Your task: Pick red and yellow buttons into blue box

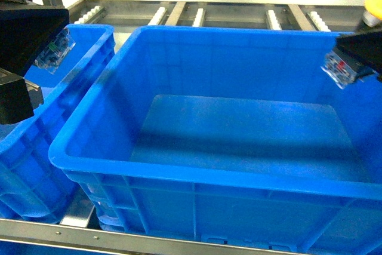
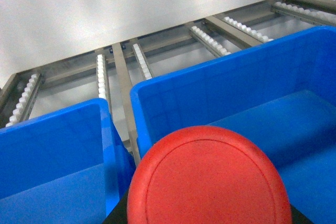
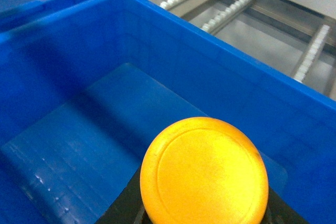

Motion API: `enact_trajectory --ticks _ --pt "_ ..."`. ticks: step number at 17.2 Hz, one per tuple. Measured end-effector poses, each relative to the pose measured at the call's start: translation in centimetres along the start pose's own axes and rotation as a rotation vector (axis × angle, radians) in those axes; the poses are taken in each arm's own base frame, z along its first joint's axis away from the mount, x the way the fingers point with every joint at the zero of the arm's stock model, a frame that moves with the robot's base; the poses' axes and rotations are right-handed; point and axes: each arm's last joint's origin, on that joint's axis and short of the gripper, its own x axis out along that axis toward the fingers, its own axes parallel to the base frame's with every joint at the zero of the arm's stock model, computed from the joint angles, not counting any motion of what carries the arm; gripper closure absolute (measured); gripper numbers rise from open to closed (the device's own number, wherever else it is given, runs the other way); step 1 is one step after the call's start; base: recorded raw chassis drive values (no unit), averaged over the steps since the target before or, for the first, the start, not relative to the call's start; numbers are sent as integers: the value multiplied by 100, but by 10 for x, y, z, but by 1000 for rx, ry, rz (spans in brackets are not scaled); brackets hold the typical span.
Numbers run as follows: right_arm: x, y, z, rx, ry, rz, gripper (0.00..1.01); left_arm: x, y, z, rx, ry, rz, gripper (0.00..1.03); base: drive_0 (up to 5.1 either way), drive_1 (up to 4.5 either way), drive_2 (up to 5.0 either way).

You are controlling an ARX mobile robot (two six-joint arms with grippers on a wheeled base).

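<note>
Red button (image 2: 209, 179) carried at left gripper (image 1: 42, 43), yellow button (image 3: 205, 170) at right gripper (image 1: 352, 58), both above blue box (image 1: 197, 168). Fingers of both grippers closed on the buttons. Buttons judged light, rigid, smooth-capped; best gripped by black body.

The place looked like a warehouse or factory line: deep blue plastic crates (image 1: 197, 171) stood on a metal flow rack (image 2: 121, 77) with white roller tracks (image 1: 199, 16), before a plain pale wall (image 2: 105, 9).
</note>
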Motion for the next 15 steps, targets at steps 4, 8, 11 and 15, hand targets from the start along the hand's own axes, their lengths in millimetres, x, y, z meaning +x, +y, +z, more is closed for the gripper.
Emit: enact_trajectory --ticks 4,8,11,15 --pt "50 -1 0 12 78 107 75 0 0 0 0 0 0 79 0 0 0" --pt "70 3 -25 52 235 178 71 0 0 0 0 0 0 79 0 0 0" --pt "71 2 -20 45 214 178 32 0 0 0 0 0 0 79 0 0 0" --pt "71 2 -20 44 214 178 4 0 0 0 0 0 0 79 0 0 0"
